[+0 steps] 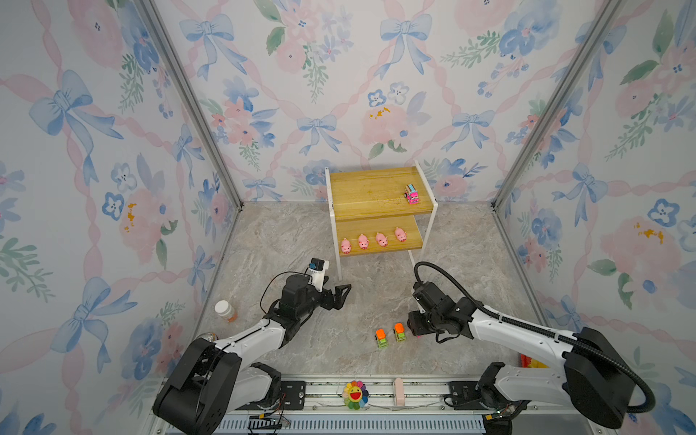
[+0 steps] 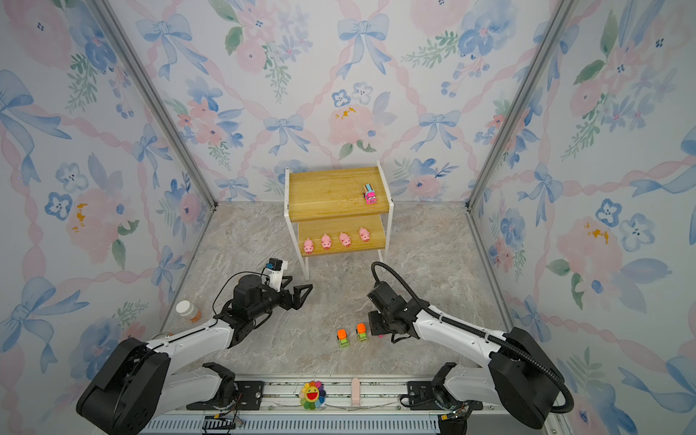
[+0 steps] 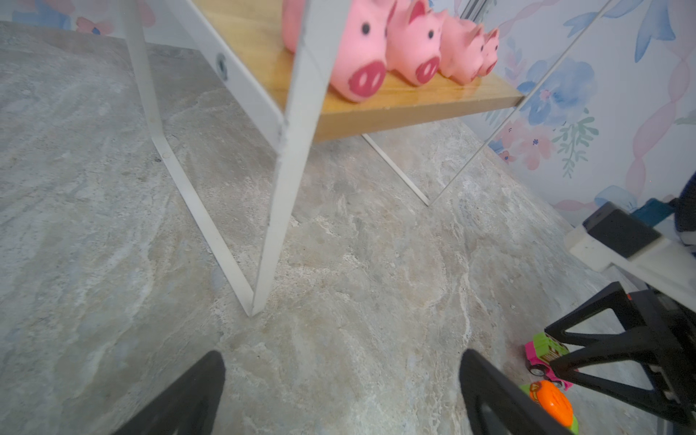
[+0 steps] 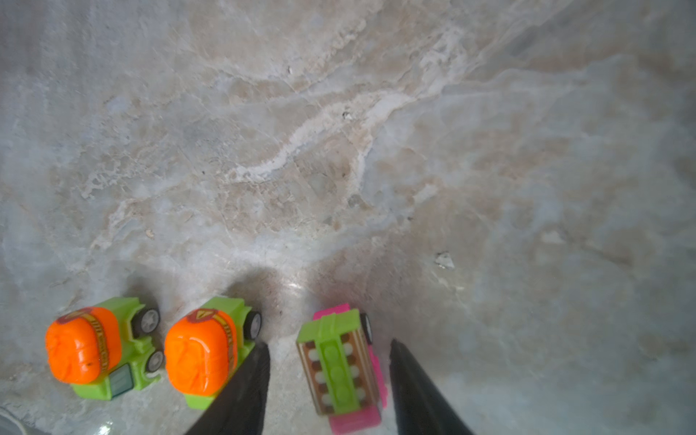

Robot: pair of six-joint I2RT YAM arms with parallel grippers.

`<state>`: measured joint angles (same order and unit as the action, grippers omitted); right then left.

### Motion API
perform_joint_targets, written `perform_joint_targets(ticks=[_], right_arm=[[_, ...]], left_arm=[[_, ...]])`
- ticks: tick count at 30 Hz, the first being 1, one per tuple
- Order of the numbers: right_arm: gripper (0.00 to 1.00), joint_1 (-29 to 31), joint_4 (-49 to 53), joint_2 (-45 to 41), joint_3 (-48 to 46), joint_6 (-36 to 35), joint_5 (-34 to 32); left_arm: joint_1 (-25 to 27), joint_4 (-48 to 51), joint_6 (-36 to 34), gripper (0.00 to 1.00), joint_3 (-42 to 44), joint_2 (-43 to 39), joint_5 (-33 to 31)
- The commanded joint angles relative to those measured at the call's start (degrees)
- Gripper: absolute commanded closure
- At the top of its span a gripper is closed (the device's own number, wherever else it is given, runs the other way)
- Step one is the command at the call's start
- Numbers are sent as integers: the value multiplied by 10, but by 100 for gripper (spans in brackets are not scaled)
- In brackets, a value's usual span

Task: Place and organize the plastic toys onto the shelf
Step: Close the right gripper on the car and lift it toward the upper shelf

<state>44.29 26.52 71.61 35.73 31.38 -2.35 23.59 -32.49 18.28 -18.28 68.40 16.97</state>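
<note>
Wood and white metal: shelf [image 1: 371, 188], two boards, set against the back wall on a marbled tabletop [image 1: 286, 244].

Lower board of the shelf: four pink pigs [image 1: 345, 246] [image 1: 363, 241] [image 1: 381, 239] [image 1: 400, 234], lined up in a row along the front edge, snouts turned outward from the shelf.

Upper board of the shelf: one pink truck [image 1: 412, 194], stood near the right-hand front corner.

Off the shelf, on the tabletop well in front of its right legs: two orange-topped trucks [image 1: 381, 338] [image 1: 400, 331], parked side by side, and a second pink truck [image 4: 344, 369] just beside them, largely hidden under the arm in both top views.

Right gripper [image 4: 328, 344]: lowered over the second pink truck, fingers parted to either side of it. A narrow gap is seen on each side, so the truck is straddled, not clamped.

Left gripper [image 1: 341, 293]: held just in front of the shelf's left front leg, fingers spread wide, nothing carried between them.

Other items, not on the shelf: a white-capped orange bottle [image 1: 225, 310], far to the left front of the shelf; a rainbow flower plush [image 1: 355, 394], fixed on the rail well in front of the shelf.
</note>
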Motion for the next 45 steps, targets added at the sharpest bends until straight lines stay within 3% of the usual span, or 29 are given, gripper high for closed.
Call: perform_joint_targets(ticks=[1,10,17,25,34,45], right_arm=[[46,5,-4,11,-10,14,-15],[55,5,-6,43,-6,17,-23],[70,7,-1,52,11,17,-15],[82,24,104,31,110,10,-28],[81,43,238,24,326,-41,-49],[84,-14,315,114,704,-144,-64]], left_arm=[[2,11,4,2,-2,-9,2],[2,22,2,2,-12,-2,5],[2,26,-2,2,-10,-3,3],[2,30,-7,2,-14,-5,-1],[2,38,-17,2,-19,-24,3],[1,74,-51,2,-40,-66,0]])
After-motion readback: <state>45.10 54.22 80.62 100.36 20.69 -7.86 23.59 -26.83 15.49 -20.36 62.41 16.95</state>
